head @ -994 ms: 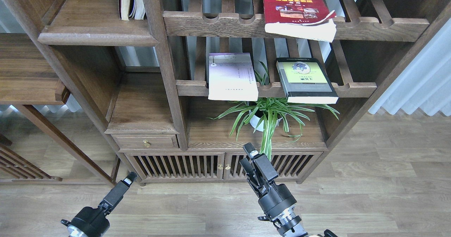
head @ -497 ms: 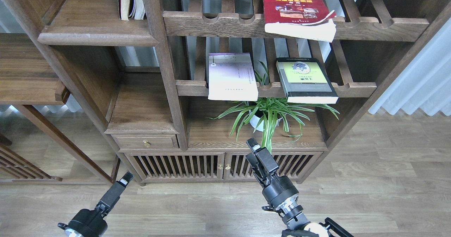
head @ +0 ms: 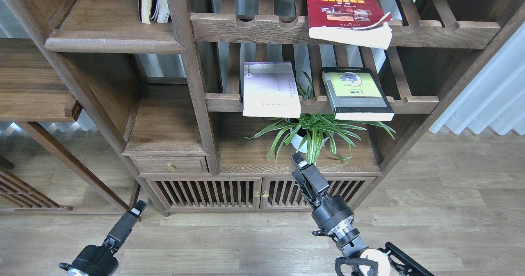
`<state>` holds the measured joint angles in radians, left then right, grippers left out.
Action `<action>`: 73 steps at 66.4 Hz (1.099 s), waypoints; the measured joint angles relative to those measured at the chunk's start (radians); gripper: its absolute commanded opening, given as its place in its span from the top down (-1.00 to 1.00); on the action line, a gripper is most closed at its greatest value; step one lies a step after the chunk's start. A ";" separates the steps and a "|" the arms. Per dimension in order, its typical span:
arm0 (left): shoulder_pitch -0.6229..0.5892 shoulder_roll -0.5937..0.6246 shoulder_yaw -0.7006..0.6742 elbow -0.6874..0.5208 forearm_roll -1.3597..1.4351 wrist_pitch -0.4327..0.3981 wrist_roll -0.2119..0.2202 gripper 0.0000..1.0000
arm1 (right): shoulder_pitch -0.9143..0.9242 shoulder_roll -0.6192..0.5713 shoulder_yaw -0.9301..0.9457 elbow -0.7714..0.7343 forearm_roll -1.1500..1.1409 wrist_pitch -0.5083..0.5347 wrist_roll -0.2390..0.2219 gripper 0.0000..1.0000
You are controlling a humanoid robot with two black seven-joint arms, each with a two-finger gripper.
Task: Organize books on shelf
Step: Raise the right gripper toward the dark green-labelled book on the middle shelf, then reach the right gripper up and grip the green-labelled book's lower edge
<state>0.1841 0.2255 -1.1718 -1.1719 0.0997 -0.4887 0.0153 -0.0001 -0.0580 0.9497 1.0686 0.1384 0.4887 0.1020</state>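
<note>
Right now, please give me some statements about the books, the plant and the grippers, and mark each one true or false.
1. The red book lies on the upper slatted rack. True.
2. The yellow-green book stands upright. False: it lies flat on the lower slatted rack, right of the lavender-white book.
3. The right gripper holds a book. False: it holds nothing, below the potted plant.
4. The left gripper is low over the floor, touching no book. True.
</note>
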 measured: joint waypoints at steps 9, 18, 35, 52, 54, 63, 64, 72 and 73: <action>0.004 0.000 -0.003 0.000 0.000 0.000 0.000 -1.00 | 0.001 0.012 0.001 0.000 0.003 0.000 0.001 -1.00; 0.006 -0.001 -0.003 0.000 0.000 0.000 0.000 -1.00 | 0.005 0.055 0.016 -0.018 0.017 0.000 0.036 -1.00; 0.008 -0.002 -0.007 0.000 0.000 0.000 0.000 -1.00 | 0.013 0.058 0.003 -0.038 0.033 0.000 0.253 -1.00; 0.008 -0.007 -0.008 0.004 0.000 0.000 0.000 -1.00 | 0.027 0.058 0.016 -0.024 0.076 0.000 0.355 -1.00; 0.008 -0.008 -0.008 0.004 0.000 0.000 0.000 -1.00 | 0.028 0.058 0.016 -0.022 0.078 0.000 0.361 -1.00; 0.008 -0.012 -0.008 0.008 0.000 0.000 0.000 -1.00 | 0.053 0.058 0.030 -0.030 0.094 0.000 0.370 -1.00; 0.008 -0.013 -0.008 0.009 0.000 0.000 0.000 -1.00 | 0.059 0.058 0.036 -0.031 0.098 0.000 0.370 -1.00; 0.012 -0.023 -0.008 0.019 0.000 0.000 0.000 -1.00 | 0.104 0.058 0.075 -0.035 0.143 0.000 0.371 -1.00; 0.013 -0.024 -0.008 0.019 0.000 0.000 0.000 -1.00 | 0.107 0.058 0.076 -0.035 0.146 0.000 0.371 -1.00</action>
<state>0.1967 0.2018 -1.1798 -1.1529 0.0997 -0.4887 0.0154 0.1072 0.0000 1.0259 1.0338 0.2847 0.4887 0.4725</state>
